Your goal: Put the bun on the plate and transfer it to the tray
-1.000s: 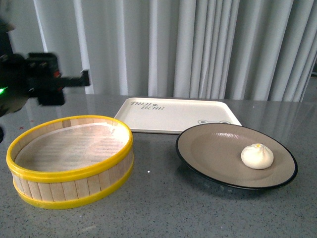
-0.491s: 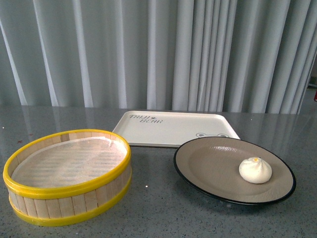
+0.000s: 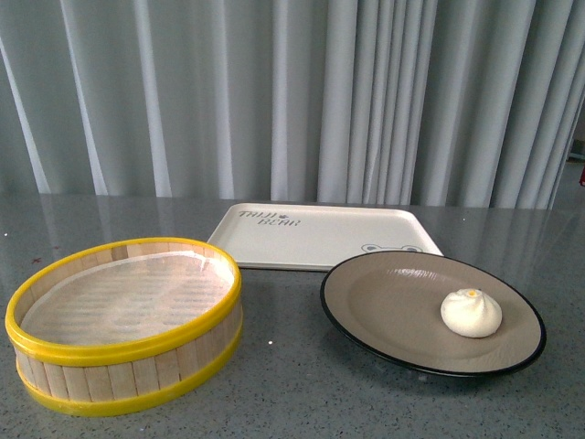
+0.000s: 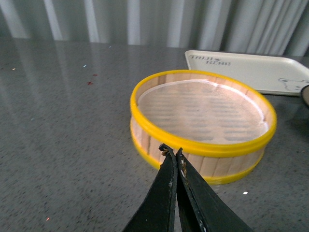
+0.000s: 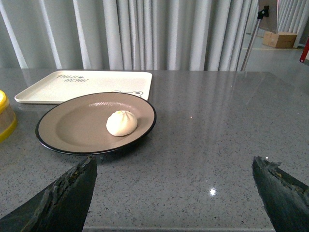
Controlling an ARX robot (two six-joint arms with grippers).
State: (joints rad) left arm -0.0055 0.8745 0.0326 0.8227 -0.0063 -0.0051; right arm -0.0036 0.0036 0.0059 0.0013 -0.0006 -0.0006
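The bun (image 3: 471, 313) sits on the plate (image 3: 393, 297) in the lower right of the front view. It rests on the beige inside toward the plate's right side, clear of the black rim, pleated top up and yellow dot showing. The plate stands flat on the grey speckled table (image 3: 292, 393). Its far edge lies just in front of the near right corner of the tray (image 3: 315, 236); whether the two touch cannot be told. The tray lies flat at the centre of the frame, behind the plate, with dark lettering near its far left corner and a small bear drawing at its near right edge. At the lower left stands the steamer basket (image 3: 128, 352), made of wooden slats with yellow bands and a pale liner inside. A strip of table lies between it and the plate. A pale pleated curtain (image 3: 274, 91) fills the upper half of the frame behind the table. Neither arm shows in the front view. In the left wrist view the left gripper (image 4: 173, 152) has its dark fingers pressed together at the tips, gripping nothing, just short of the basket's near wall. In the right wrist view the right gripper (image 5: 174, 164) is spread wide, its two dark fingers (image 5: 63, 198) far apart and holding nothing. The plate and bun lie on the table beyond them, apart from both.
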